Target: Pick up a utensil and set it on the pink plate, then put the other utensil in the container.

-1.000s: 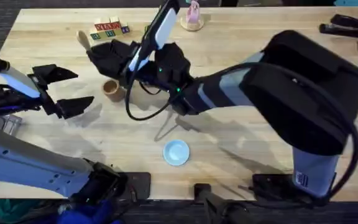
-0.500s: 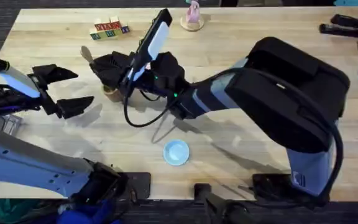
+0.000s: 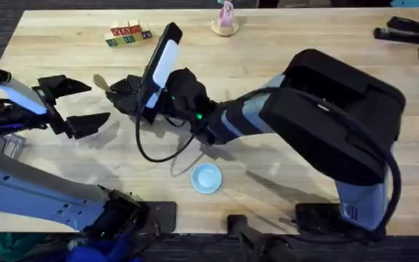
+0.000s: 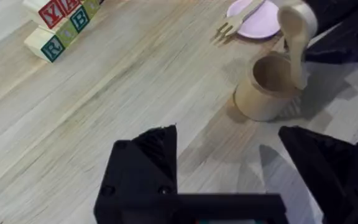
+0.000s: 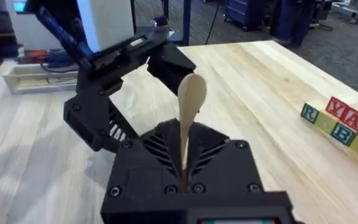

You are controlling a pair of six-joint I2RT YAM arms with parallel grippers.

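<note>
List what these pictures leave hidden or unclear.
- Overhead: the cup and pink plate are hidden under the right arm.
- Left wrist: the plate is cut off by the top edge; the fork handle's end too.
- Right wrist: the spoon handle's lower end disappears between the right tool fingers.

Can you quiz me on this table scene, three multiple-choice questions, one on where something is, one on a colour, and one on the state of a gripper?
1. Where does the wooden fork lie?
A. in the cup
B. partly on the pink plate
C. on the letter blocks

2. What colour is the small dish near the table's front edge?
A. light blue
B. green
C. red

3. What is the right gripper doing?
A. hanging open
B. pinching a block
C. shut on the wooden spoon

Answers:
1 B: its handle rests on the plate, with the tines off the rim.
2 A: the overhead view shows it pale blue.
3 C: the spoon handle is clamped between its fingers, by the tan container.
</note>
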